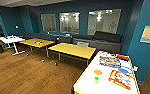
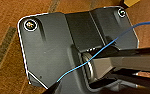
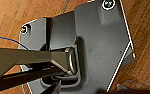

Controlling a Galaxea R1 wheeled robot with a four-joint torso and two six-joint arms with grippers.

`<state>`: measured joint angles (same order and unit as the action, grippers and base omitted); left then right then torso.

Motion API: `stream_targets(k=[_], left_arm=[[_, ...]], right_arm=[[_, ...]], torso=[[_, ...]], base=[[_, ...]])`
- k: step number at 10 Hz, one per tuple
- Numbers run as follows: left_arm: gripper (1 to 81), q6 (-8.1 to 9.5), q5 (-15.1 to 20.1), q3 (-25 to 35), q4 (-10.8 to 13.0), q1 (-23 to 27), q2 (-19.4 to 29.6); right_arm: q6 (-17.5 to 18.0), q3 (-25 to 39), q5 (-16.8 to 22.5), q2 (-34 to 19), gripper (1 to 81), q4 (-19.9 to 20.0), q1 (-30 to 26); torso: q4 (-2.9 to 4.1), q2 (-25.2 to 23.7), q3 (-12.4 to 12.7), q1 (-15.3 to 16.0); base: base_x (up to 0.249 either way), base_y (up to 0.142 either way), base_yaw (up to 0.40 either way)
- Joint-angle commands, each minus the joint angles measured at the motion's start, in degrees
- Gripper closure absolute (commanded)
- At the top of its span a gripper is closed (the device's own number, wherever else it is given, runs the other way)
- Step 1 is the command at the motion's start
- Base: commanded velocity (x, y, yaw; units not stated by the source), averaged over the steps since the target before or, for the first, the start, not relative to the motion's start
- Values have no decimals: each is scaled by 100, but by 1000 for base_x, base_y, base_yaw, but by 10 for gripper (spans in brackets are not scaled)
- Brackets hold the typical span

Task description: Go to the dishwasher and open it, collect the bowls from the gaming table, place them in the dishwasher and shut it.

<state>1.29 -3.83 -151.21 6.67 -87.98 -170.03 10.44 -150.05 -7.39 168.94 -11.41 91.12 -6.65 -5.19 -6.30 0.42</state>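
Observation:
The gaming table (image 1: pixel 87 85), long and white-topped with a yellowish edge, stands at the lower right of the head view. On it sit the two bowls, an orange one (image 1: pixel 98 72) and a bright green one (image 1: pixel 97 79) just nearer to me. Colourful board-game boxes (image 1: pixel 119 78) lie beside them towards the wall. The dishwasher is out of view. Both wrist views look down past the robot's own dark plate onto wooden floor.
Two yellow-topped tables (image 1: pixel 73 50) stand mid-room, a small white table (image 1: pixel 11 39) at the left. A dark sofa (image 1: pixel 101 41) lines the teal back wall under windows. A teal pillar (image 1: pixel 143 45) rises right of the gaming table. Open wooden floor (image 1: pixel 28 75) spreads to the left.

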Motion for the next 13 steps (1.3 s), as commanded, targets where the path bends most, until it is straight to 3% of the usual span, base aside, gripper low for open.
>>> stream_targets(k=[1,10,13], left_arm=[[10,-24,295,21,71,251,31],[10,-24,304,21,71,251,13],[10,-15,304,21,54,251,13]], right_arm=[[-24,21,273,-51,10,-45,-239],[-24,21,273,-42,10,-45,-221],[-24,21,273,-42,10,-45,-222]], torso=[[0,0,0,0],[0,-2,0,-2],[0,0,0,5]], base=[[101,62,0],[97,0,0],[0,0,0]])
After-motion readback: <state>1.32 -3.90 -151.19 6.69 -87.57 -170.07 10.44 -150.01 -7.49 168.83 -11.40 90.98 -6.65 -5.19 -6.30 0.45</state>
